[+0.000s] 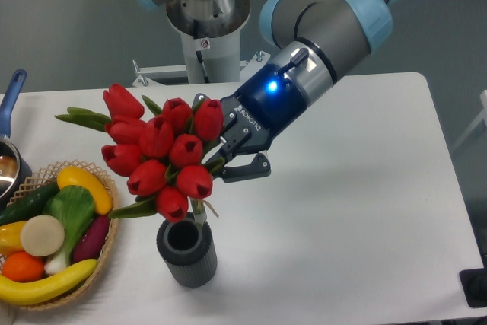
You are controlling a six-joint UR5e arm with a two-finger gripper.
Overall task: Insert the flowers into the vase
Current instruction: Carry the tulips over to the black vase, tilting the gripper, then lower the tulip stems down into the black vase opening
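— Tulips first: where is the bunch of red tulips with green stems and narrow leaves [161, 159]?

— Held up off the white surface [358, 211], blooms tilted toward the left, stems running back into the black two-finger pincer [225, 159]. The pincer is clenched on those stems, as far as the blooms let me see. The lower stem ends hang just over the mouth of the small dark grey ribbed cylindrical vase [187, 252]; whether any tip is already inside the rim I cannot tell.

— So which step is this?

— I judge it the insertion itself, at its start: the bunch is carried and lined up, not yet seated. The next move calls for straightening the stems toward vertical and lowering them through the round mouth, since the heads spread wider than the vase.

— Textures?

— Petals look smooth and plastic-glossy, the vase wall matt with fine vertical ribs, light enough that a sideways push might tip it.

— Anything nearby?

— A woven wicker basket [103, 260] of colourful toy vegetables and fruit [47, 241] stands just left of the vase, and a blue-handled pot [11, 104] sits at the left edge.
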